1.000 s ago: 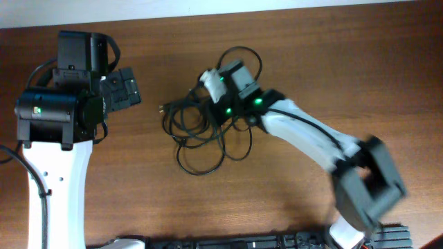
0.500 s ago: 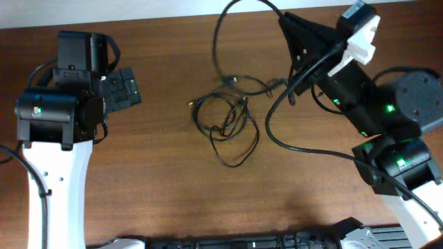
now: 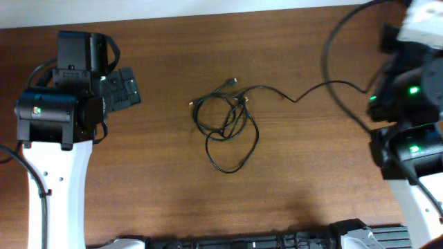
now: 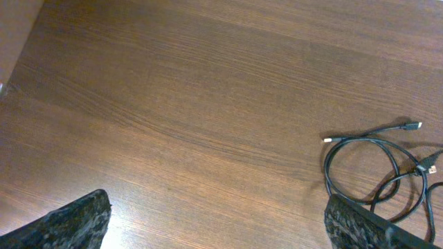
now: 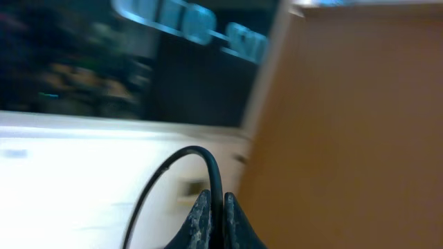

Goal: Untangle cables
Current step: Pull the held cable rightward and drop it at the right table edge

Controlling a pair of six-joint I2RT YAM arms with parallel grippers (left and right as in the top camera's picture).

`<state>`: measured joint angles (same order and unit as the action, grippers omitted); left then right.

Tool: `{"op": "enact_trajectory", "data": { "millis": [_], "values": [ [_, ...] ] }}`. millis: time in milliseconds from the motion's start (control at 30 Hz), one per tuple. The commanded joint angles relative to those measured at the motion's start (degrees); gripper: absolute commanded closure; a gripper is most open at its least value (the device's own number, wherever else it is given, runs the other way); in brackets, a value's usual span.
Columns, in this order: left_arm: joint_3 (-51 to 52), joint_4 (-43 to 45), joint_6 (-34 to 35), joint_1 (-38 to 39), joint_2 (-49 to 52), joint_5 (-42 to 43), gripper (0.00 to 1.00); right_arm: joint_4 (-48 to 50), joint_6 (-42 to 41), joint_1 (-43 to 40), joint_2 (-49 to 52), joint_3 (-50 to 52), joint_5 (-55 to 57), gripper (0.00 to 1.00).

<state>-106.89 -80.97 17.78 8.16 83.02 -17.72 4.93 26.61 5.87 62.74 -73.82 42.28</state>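
Cables (image 3: pixel 225 128) lie right of the spread left gripper (image 3: pixel 123 88), the nearer one, with one strand (image 3: pixel 296 101) running rightward to the right gripper (image 5: pixel 214 207), pinched shut on it.

Pale lettering (image 5: pixel 190 29) on a dark panel (image 5: pixel 201 79) is too blurred to read.

Table (image 3: pixel 291 200): dark reddish-brown wood, grain running lengthwise. Soft glare patch (image 4: pixel 131 207) on the boards in the left wrist view. Pale strip (image 3: pixel 208 5) beyond the table's far edge. Right wrist view blurred: tan panel (image 5: pixel 360 124) at right, bright white surface (image 5: pixel 62 180) low left, dark area (image 5: pixel 83 62) above it, possibly a window
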Motion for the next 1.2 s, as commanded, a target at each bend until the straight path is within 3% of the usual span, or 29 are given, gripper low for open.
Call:
{"op": "enact_trajectory", "data": {
  "millis": [0,200,433,533,733,1033,1167],
  "values": [
    [-0.8,0.1,0.6,-0.1,-0.9,0.4,0.01,0.3,2.1,-10.3,-0.3,-0.5,5.1,0.96],
    [-0.8,0.1,0.6,-0.1,-0.9,0.4,0.01,2.4,2.1,-30.2,-0.5,-0.5,5.2,0.96],
    [-0.8,0.1,0.6,-0.1,-0.9,0.4,0.01,12.5,2.1,-40.2,-1.6,-0.5,5.1,0.96],
    [-0.8,0.1,0.6,-0.1,-0.9,0.4,0.01,12.2,2.1,-41.2,-1.6,-0.5,5.1,0.96],
    [-0.8,0.1,0.6,-0.1,-0.9,0.4,0.01,-2.8,1.8,-41.2,1.0,-0.4,4.7,0.96],
    [-0.8,0.1,0.6,-0.1,-0.9,0.4,0.01,-20.8,-4.6,-41.1,14.8,-0.4,4.2,0.96],
    [-0.8,0.1,0.6,-0.1,-0.9,0.4,0.01,-28.3,-9.0,-41.1,19.1,-0.4,-9.3,0.96]
  ]
}}
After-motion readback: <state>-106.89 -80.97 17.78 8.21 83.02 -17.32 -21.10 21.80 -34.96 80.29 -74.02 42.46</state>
